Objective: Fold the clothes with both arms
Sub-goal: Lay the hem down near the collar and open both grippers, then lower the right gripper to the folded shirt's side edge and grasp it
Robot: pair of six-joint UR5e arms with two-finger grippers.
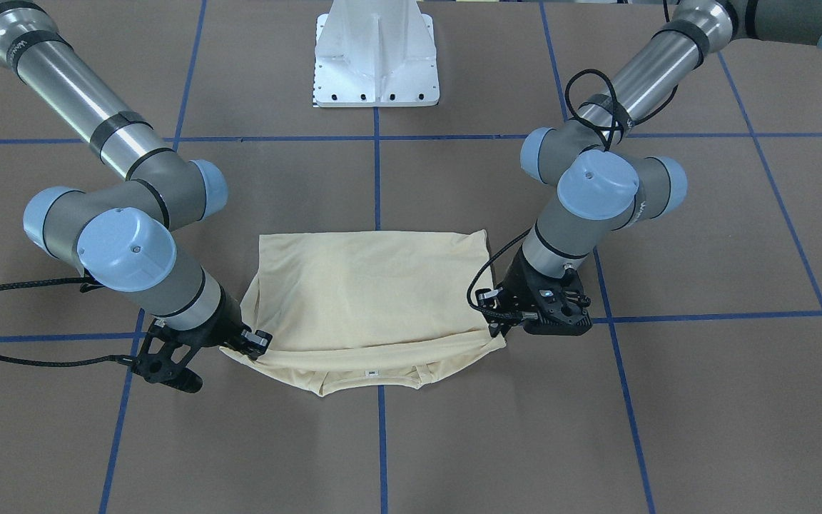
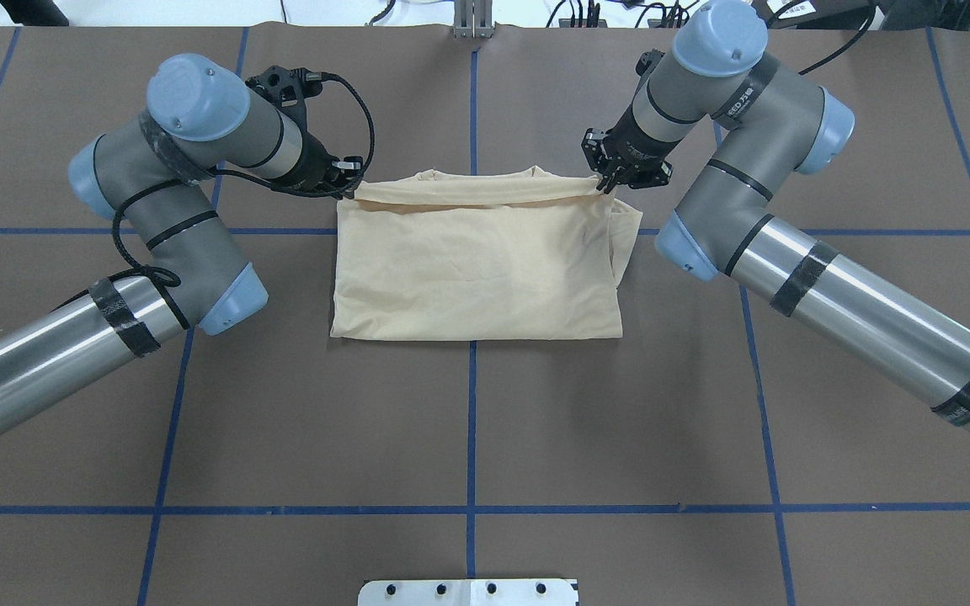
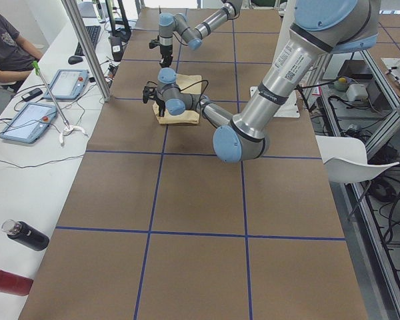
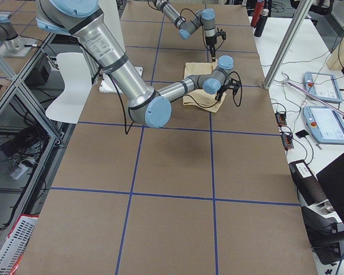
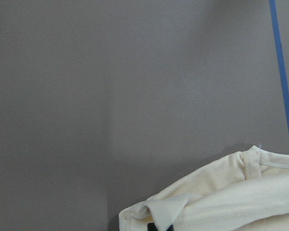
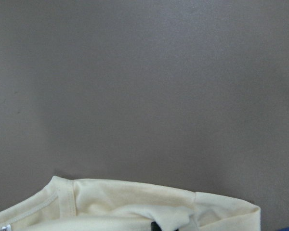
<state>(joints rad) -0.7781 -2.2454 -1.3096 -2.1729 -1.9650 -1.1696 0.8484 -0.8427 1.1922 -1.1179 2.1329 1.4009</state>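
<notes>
Brown matte table covering (image 2: pixel 468 421), gridded with blue tape. Item: pale cream T-shirt (image 2: pixel 477 269) of thin, softly creased fabric, folded to a rough rectangle at the table's middle. Its collar edge, with a small white neck label (image 1: pixel 372 372), lies on the side away from the robot.

Grippers: left gripper (image 2: pixel 349 187) and right gripper (image 2: pixel 607 181), black, each pinched closed on a bunched corner of that edge, which stretches as a band between them.

Surroundings: white metal pedestal (image 1: pixel 377 71) on the robot's side of the shirt. Side bench with tablets (image 3: pixel 27 122), black bottle (image 3: pixel 25 235), seated person (image 3: pixel 7 47).

Obstruction: from the table's ends, the left arm (image 3: pixel 210 113) or the right arm (image 4: pixel 180 87) crosses part of the shirt.
</notes>
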